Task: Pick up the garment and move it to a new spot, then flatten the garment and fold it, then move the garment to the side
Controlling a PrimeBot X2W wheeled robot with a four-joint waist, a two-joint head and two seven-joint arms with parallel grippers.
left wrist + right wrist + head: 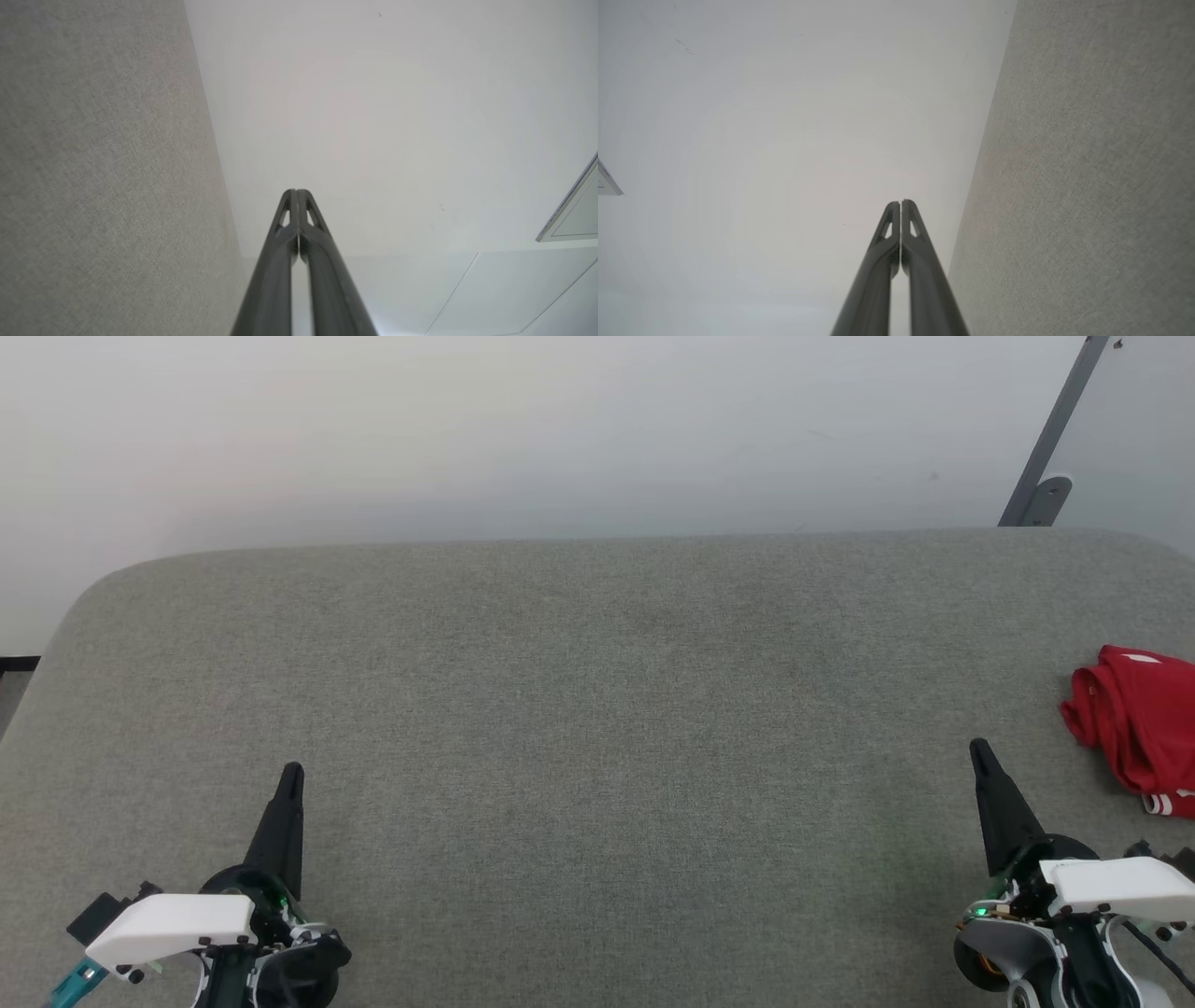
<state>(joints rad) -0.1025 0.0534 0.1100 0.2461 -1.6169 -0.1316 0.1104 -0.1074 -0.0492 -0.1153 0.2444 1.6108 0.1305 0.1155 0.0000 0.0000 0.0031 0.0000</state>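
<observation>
— At the right edge of the grey padded top (597, 691), our garment (1134, 723) lies in a red heap, partly cut off by the picture, with white trim at its near end.
— And our grippers?
— Our left gripper (292, 775) and right gripper (978, 749) rest by the near edge, fingers pressed together, holding nothing. The right one is near the cloth.
— Waiting to be fetched, or already set aside?
— We judge either fits. Any grasp should open wide and take a full bunch of cloth, not one loose layer.

Matt grey woven tabletop (597, 728), soft red garment (1134, 723)
</observation>
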